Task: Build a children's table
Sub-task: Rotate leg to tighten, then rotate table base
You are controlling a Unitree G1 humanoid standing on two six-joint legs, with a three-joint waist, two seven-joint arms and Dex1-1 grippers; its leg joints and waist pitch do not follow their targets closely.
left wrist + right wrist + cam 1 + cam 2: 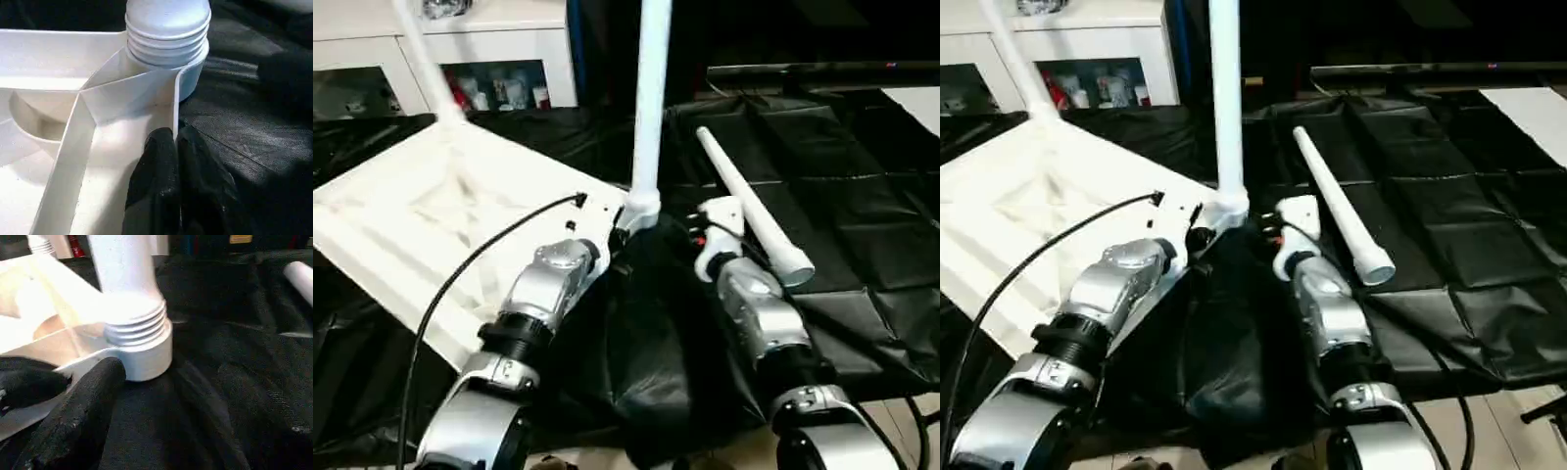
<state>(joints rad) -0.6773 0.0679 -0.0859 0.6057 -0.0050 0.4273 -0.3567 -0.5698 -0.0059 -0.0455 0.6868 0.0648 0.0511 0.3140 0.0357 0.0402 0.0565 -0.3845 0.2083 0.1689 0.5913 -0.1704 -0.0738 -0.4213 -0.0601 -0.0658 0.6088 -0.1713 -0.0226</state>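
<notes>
The white tabletop lies upside down on black cloth, ribs up. One white leg stands upright in the right corner socket, its threads showing. Another leg stands at the far corner. A loose leg lies on the cloth to the right. My left gripper is shut on the tabletop's thin rim wall just beside that socket. My right gripper is open on the socket's other side, with one black finger lying against the socket's base.
A white cabinet with glass doors stands behind the tabletop. Black cloth covers the work surface, bunched up between my forearms. A black cable runs over the tabletop along my left arm.
</notes>
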